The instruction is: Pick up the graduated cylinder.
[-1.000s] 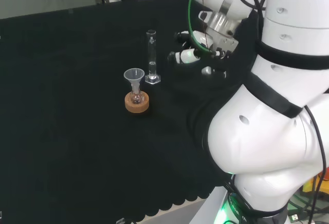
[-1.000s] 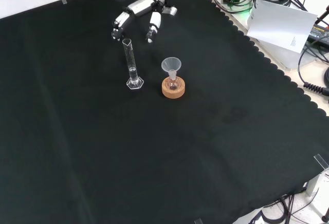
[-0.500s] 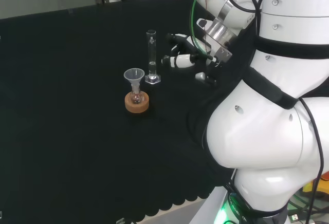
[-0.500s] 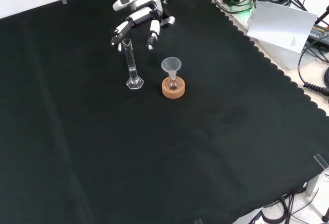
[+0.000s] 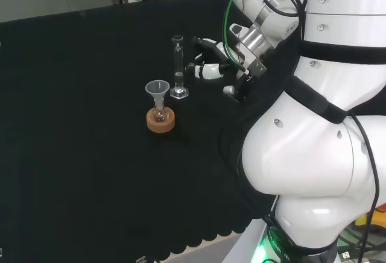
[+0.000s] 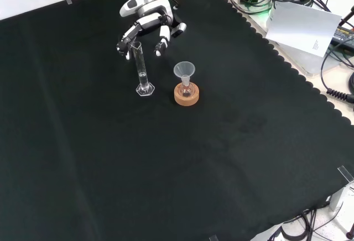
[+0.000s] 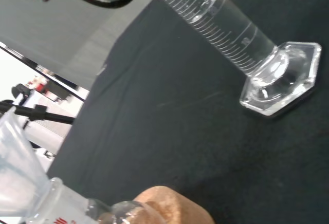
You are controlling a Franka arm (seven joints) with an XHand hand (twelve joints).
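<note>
Looking across the head view from its left: funnel (image 5: 157, 88) sits in a small flask on a cork ring (image 5: 160, 120). Just right of it and a little farther off, the cylinder (image 5: 178, 67) stands upright on its hexagonal foot on the black cloth (image 5: 72, 154). Right again, my hand (image 5: 211, 64) hangs beside the cylinder's upper half, fingers spread and only slightly bent, holding nothing. I see a narrow gap between fingertips and glass; no contact that I can confirm.

Front view, left to right: cylinder (image 6: 141, 69) upright, its mouth level with the fingertips of the hand (image 6: 145, 25), which comes in from above with fingers on either side of the rim. Whether any finger touches the glass I cannot tell here. Funnel (image 6: 184, 72) and cork ring (image 6: 186, 95) stand just right of the cylinder's foot, apart from it.

Wrist view: cylinder (image 7: 231, 39) shows printed graduation lines with a small mark near the base, too small to read. Some red print on the flask beside the cork ring (image 7: 169, 208), also unreadable. Funnel (image 7: 20, 167) looms close.
</note>
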